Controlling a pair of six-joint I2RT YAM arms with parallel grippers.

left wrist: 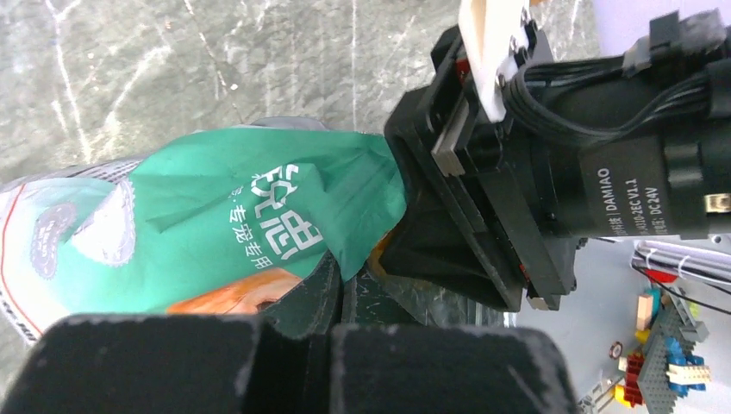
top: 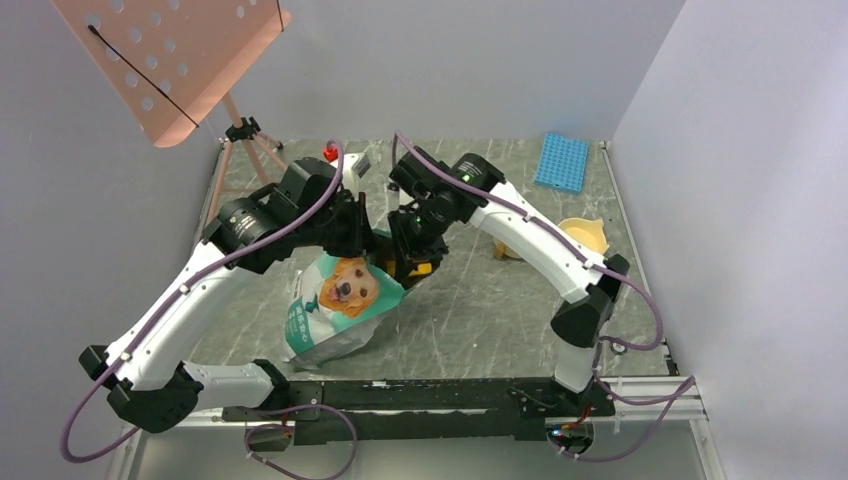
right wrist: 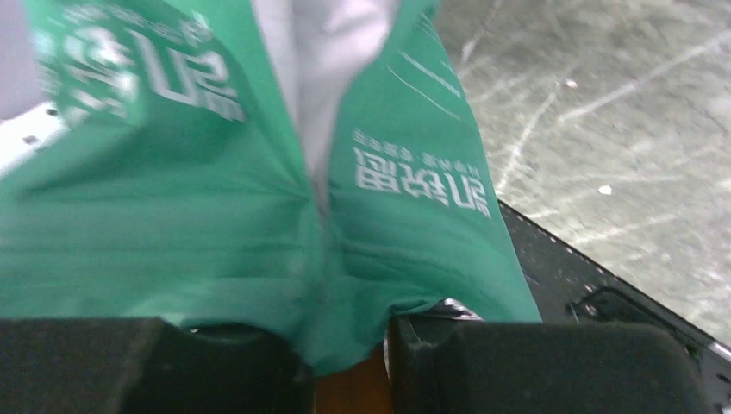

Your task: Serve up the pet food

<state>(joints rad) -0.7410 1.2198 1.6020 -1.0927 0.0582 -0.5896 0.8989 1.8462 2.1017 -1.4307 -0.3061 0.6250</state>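
The dog-picture bag [top: 338,305] stands slanted on the grey marbled table [top: 470,310], left of the middle. Its base sits close to the near edge and its crumpled green top leans toward the far edge. Both arms meet at that top. The left gripper [left wrist: 297,345] comes in from the left edge side with its jaws almost together, and the bag's upper rim runs down into the narrow slot between them, so it is pinching the bag. The right gripper [right wrist: 345,354] comes in from the right edge side. A green fold of the bag hangs in front of its black fingers [right wrist: 534,366], which hold the yellow-orange scoop inside the bag's mouth. In the left wrist view the two grippers are just beside each other at the bag's mouth. The pet food cannot be seen in any view, since the folds and the grippers cover the bag's opening, so I cannot tell where it lies. A pale yellow bowl [top: 585,235] rests near the right edge, well apart from the bag. A blue rack [top: 560,161] lies by the far right corner. A pink perforated board [top: 170,60] on a tripod [top: 245,135] stands at the far left corner.
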